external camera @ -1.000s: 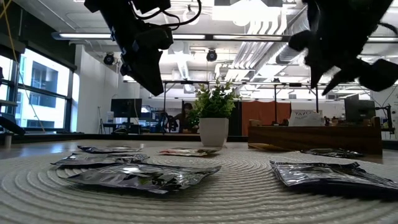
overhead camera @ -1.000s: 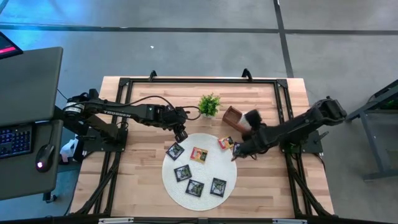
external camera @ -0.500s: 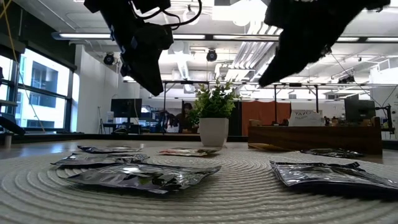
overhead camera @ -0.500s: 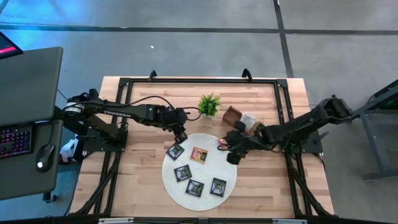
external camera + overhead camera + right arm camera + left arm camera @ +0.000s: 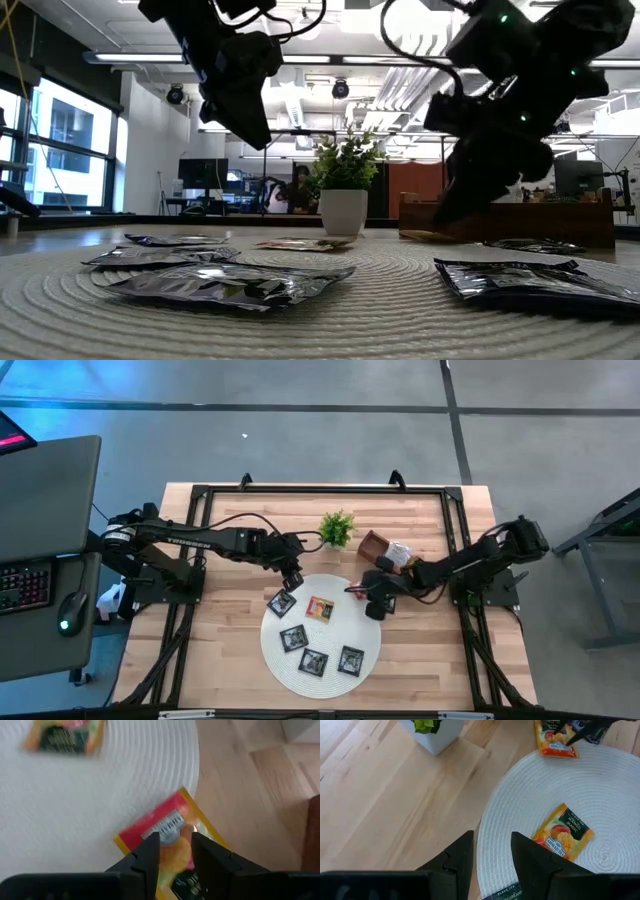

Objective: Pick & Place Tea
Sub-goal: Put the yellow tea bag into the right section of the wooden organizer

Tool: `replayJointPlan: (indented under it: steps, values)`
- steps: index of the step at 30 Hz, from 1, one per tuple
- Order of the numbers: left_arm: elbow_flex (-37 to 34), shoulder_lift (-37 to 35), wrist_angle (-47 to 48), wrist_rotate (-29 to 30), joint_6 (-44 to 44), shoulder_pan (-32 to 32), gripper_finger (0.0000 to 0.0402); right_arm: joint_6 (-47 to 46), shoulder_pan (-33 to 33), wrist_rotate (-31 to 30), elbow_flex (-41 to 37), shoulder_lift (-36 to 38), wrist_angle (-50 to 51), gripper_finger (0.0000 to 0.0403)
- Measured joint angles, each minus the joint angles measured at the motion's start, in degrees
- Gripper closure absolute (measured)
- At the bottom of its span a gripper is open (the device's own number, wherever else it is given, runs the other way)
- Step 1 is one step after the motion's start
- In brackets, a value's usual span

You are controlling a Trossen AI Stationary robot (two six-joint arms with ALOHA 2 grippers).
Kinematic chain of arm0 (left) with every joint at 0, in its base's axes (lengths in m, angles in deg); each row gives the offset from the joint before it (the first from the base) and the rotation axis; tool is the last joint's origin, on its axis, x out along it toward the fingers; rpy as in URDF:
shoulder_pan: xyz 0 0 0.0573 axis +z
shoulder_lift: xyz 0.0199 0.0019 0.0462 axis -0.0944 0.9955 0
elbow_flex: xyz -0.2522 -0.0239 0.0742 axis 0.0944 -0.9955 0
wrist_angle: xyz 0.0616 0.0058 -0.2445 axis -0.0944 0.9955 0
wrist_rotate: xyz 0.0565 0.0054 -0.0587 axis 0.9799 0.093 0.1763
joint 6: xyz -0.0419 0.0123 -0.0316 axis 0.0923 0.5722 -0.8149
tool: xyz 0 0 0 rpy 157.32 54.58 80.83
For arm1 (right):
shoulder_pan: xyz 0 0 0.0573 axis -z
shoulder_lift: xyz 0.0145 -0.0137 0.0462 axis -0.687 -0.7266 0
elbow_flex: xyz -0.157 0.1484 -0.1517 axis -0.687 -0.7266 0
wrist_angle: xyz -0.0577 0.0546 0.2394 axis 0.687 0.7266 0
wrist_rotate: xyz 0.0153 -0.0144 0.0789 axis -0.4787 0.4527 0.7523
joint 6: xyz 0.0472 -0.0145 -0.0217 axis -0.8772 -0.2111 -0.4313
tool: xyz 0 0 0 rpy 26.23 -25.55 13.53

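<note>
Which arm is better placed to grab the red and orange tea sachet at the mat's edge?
Probably the right. The right gripper hangs directly over that red and orange sachet, fingers open around it. The left gripper hovers across the white mat, nearer a black sachet.

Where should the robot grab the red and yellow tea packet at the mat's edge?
Probably the red and yellow packet's overhanging corner, from above. It lies flat, half off the white mat, so fingers may slide under. The right gripper hovers there, open.

Even, bright overhead light falls on the counter (image 5: 230, 650). Ceiling strips (image 5: 150, 58) glare at 12 o'clock. The right wrist view is motion-blurred.
</note>
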Motion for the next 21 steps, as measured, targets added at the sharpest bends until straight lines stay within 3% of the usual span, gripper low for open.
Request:
replayJointPlan:
  steps: [9, 15, 21]
  values:
    - [0.0, 0.0, 0.0, 0.2, 0.0, 0.1, 0.0273, 3.5, 2.7, 2.8, 0.5, 1.6, 3.5, 0.0295]
    - [0.0, 0.0, 0.0, 0.2, 0.0, 0.1, 0.0273, 10.3, 2.9, 3.6, 1.6, 3.6, -0.4, 0.0295]
    - [0.0, 0.0, 0.0, 0.2, 0.0, 0.1, 0.0273, 13.9, 2.9, 8.2, 1.5, 3.6, -2.0, 0.0294]
